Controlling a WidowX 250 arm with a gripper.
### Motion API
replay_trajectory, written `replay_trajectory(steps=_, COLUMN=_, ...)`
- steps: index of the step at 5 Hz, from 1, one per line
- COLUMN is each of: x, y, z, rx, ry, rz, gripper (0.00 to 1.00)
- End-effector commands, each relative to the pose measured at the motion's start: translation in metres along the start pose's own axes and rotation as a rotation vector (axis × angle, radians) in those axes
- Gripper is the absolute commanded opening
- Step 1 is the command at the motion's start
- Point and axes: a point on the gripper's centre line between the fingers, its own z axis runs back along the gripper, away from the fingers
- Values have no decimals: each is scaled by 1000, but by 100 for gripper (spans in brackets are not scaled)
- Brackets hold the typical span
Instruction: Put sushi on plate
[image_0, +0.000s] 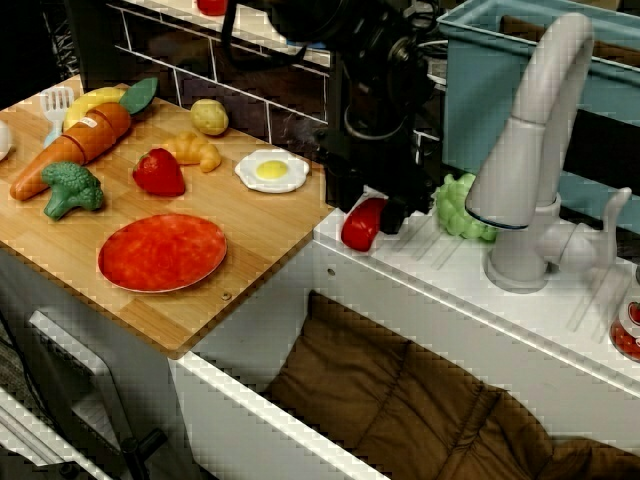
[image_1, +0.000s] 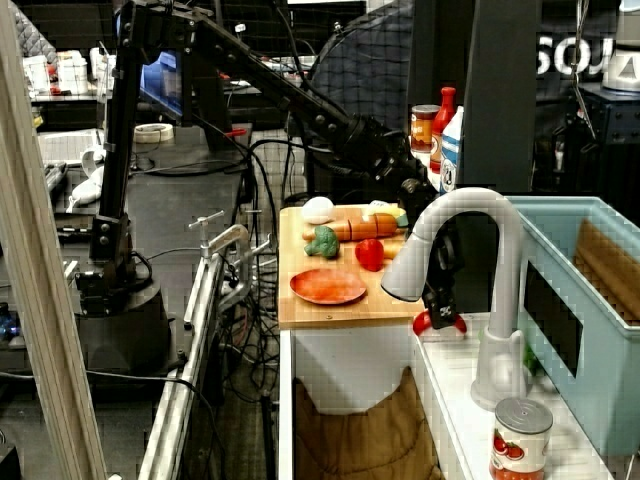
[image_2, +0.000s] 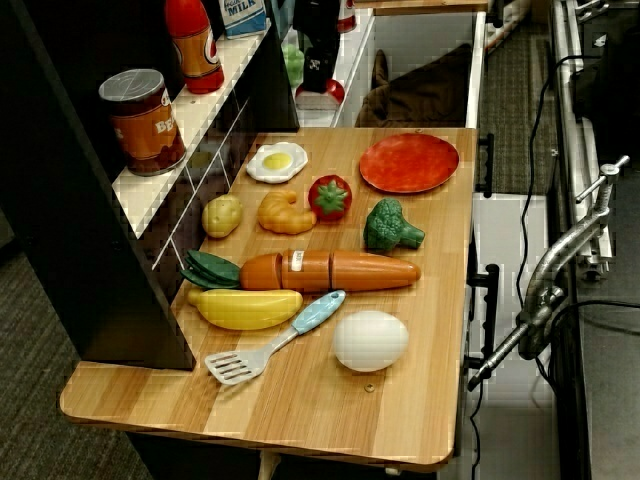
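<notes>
The sushi (image_0: 360, 226), a glossy red piece with a little white at its upper edge, stands tilted on the white sink ledge just right of the wooden board. My gripper (image_0: 372, 208) comes down from above with its black fingers closed on the sushi's top. In the side view the sushi (image_1: 438, 323) sits right under the fingers. The red-orange plate (image_0: 162, 252) lies flat on the board's front part, well to the left of the gripper, with nothing on it. The plate also shows in the far view (image_2: 409, 162).
A red strawberry (image_0: 158, 172), croissant (image_0: 197, 150), fried egg (image_0: 272, 170), potato (image_0: 209, 116), broccoli (image_0: 70, 187) and carrot (image_0: 75, 148) lie behind the plate. A green lettuce (image_0: 460, 208) and white faucet (image_0: 530, 150) stand right of the gripper. Brown cloth fills the sink (image_0: 400, 400).
</notes>
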Motion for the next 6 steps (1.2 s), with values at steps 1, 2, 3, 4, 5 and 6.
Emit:
replay_trajectory(steps=1, x=1, y=6, z=-3, rx=18, ry=-31, rz=26, gripper=100)
replay_trajectory(steps=2, x=0, y=10, z=-7, rx=26, ry=-36, rz=22, gripper=100)
replay_trajectory(steps=3, x=-1, y=13, z=-2, rx=20, ry=-44, rz=15, gripper=0)
replay_trajectory(steps=4, x=-1, y=18, z=7, rx=-1, ry=-32, rz=12, gripper=0)
replay_trajectory(steps=5, x=-5, y=32, z=23, rx=-6, ry=-5, rz=-45, gripper=0)
replay_trajectory(steps=6, x=-15, y=68, z=45, rx=-19, ry=73, rz=-149, gripper=0)
